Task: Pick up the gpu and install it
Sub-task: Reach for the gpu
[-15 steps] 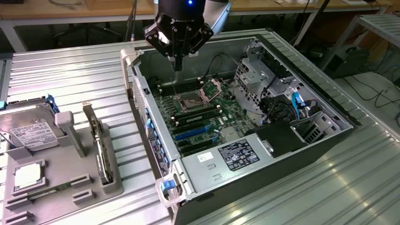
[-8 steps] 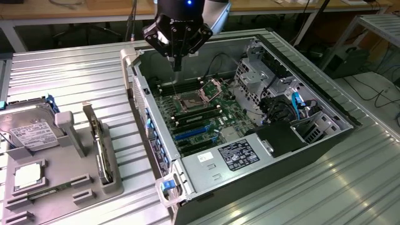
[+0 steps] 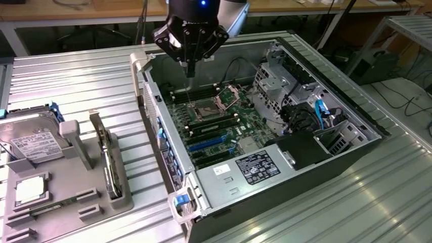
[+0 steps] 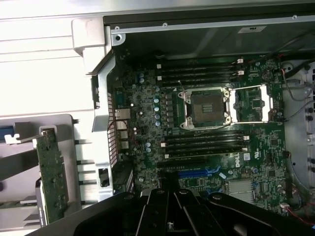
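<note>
The claw (image 3: 191,70) hangs with its fingers pressed together and nothing between them. It sits above the open computer case (image 3: 351,152), over the end of the motherboard (image 3: 216,121) near the bare CPU socket (image 4: 205,107). The gpu (image 3: 111,164) is not in the case. It stands on its long edge in a slot of the grey holder (image 3: 81,152) on the ribbed metal worktop (image 3: 81,86), towards the exterior view's left, just beside the hard drive (image 3: 30,139) and well apart from the claw. In the wrist view the card's green back faces the camera. By my reading the step in hand is the pickup, and it has barely started. To do it well, the claw would need to clear the case wall on its way to the holder. It would then spread its fingers before dropping onto the card's exposed upper edge. A grip across the thin board, away from the fan face and the bracket, seems safest. The lift should go straight up along the slot so the card does not bind or tip the holder. Keeping the card upright should suit the blue expansion slot (image 4: 197,173).
</note>
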Controlling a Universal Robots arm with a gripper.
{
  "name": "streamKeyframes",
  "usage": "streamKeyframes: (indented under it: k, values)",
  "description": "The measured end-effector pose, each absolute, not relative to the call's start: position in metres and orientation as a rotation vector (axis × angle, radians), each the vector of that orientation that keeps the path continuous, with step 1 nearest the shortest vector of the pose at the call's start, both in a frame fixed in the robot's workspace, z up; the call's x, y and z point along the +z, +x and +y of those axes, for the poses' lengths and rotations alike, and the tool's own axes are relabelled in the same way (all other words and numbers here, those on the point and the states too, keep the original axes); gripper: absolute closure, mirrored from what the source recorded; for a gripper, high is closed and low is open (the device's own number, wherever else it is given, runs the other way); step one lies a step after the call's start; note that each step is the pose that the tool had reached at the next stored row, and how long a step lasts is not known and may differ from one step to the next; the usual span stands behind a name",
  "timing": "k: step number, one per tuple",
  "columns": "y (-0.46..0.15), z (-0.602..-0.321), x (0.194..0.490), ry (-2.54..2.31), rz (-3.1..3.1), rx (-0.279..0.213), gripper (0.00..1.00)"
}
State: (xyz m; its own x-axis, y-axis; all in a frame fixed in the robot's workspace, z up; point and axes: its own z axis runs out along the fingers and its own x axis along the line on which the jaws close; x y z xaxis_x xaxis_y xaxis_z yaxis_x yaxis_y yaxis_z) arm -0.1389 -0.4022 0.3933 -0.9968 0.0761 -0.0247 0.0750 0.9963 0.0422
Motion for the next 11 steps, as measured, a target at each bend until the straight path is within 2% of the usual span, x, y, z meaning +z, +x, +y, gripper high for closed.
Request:
streamKeyframes:
  k: [11]
  values:
    - [-0.1412,-0.4028,0.3931,0.118,3.114,0.064,0.89]
